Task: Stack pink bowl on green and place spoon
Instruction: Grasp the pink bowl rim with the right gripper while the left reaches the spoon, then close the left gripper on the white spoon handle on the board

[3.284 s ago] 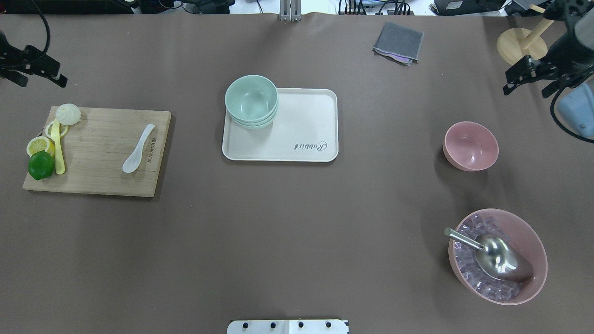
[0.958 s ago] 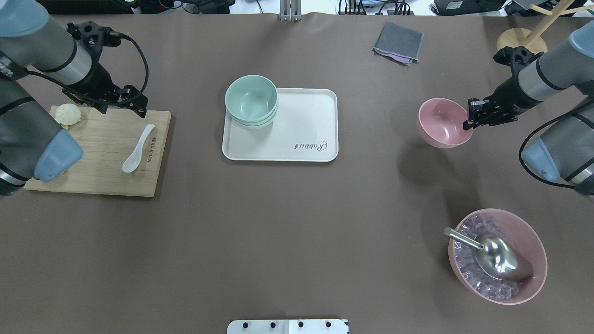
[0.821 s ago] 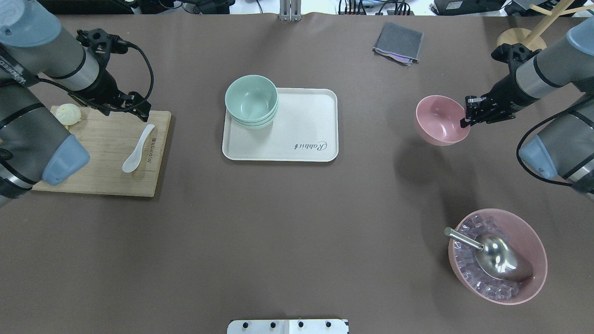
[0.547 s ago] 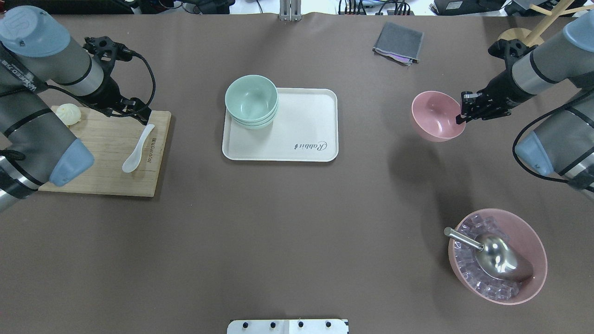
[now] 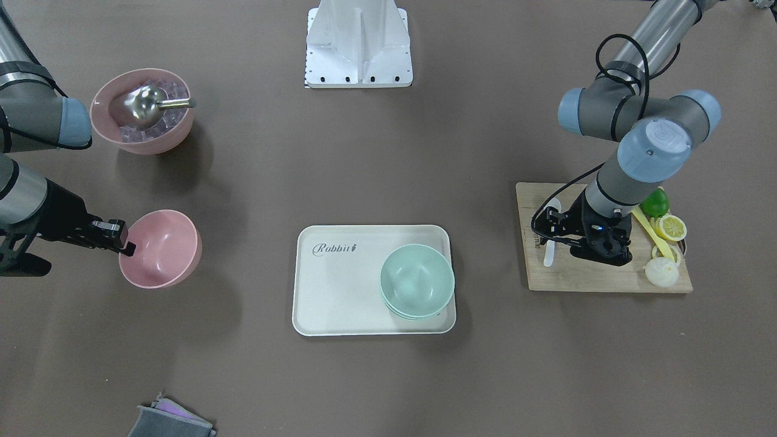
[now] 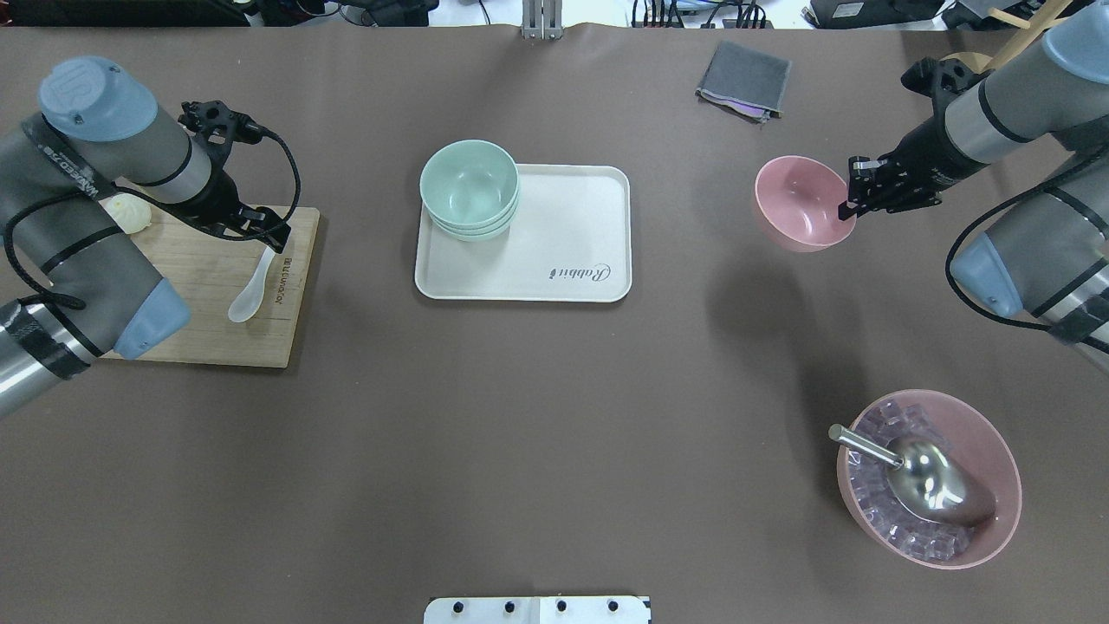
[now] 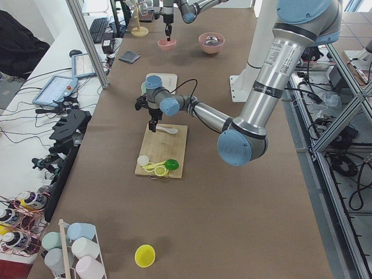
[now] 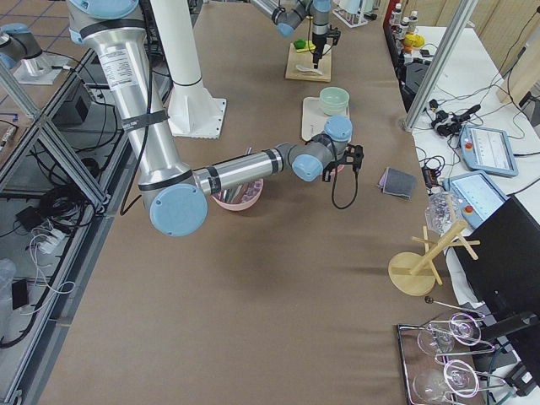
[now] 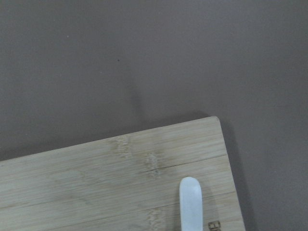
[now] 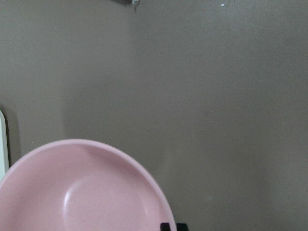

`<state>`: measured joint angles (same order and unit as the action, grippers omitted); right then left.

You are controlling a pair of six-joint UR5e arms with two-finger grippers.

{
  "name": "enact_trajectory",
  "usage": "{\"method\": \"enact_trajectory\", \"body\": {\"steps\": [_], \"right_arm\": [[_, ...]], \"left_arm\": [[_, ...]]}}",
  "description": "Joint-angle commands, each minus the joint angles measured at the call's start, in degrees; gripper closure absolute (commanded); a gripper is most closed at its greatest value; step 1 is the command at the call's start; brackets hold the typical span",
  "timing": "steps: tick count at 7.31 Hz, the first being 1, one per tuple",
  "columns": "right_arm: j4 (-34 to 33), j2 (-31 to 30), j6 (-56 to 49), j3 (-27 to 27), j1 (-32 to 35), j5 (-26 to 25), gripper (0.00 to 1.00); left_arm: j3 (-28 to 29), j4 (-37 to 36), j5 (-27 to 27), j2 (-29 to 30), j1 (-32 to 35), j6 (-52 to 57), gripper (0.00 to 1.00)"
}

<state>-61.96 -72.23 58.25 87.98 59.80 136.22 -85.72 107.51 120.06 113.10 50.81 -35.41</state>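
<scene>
The pink bowl (image 6: 801,204) hangs above the table right of the tray, its shadow cast below it. My right gripper (image 6: 847,208) is shut on its right rim; the right wrist view shows the bowl (image 10: 82,192) close below the camera. The green bowl stack (image 6: 470,186) sits on the back left corner of the white tray (image 6: 563,234). On the wooden cutting board (image 6: 199,329) lies the white spoon (image 6: 249,290), scoop toward me. My left gripper (image 6: 256,236) is open over the spoon's handle end (image 9: 190,204), not holding it.
A large pink bowl (image 6: 929,478) of ice cubes with a metal scoop stands front right. A grey cloth (image 6: 745,80) lies at the back. A white onion sits on the board's left side, a lime (image 5: 654,203) and lemon slices showing in the front view.
My right gripper took hold of the pink bowl, lifted it and carried it left toward the tray. My left arm came in and moved over the spoon's handle.
</scene>
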Motion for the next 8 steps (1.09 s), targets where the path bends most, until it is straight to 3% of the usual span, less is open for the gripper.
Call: {"method": "enact_trajectory", "body": {"steps": [1, 4, 6, 8], "right_arm": [[0.0, 0.2, 0.5, 0.0, 0.0, 0.0, 1.0], [0.0, 0.2, 0.5, 0.0, 0.0, 0.0, 1.0], [0.0, 0.2, 0.5, 0.0, 0.0, 0.0, 1.0], [0.0, 0.2, 0.5, 0.0, 0.0, -0.1, 1.0]], "left_arm": [[0.7, 0.9, 0.0, 0.0, -0.4, -0.2, 0.12], [0.3, 0.9, 0.1, -0.1, -1.6, -1.0, 0.14], [0.3, 0.9, 0.1, -0.2, -1.9, -1.0, 0.28], [0.0, 0.9, 0.2, -0.3, -1.9, -0.9, 0.32]]}}
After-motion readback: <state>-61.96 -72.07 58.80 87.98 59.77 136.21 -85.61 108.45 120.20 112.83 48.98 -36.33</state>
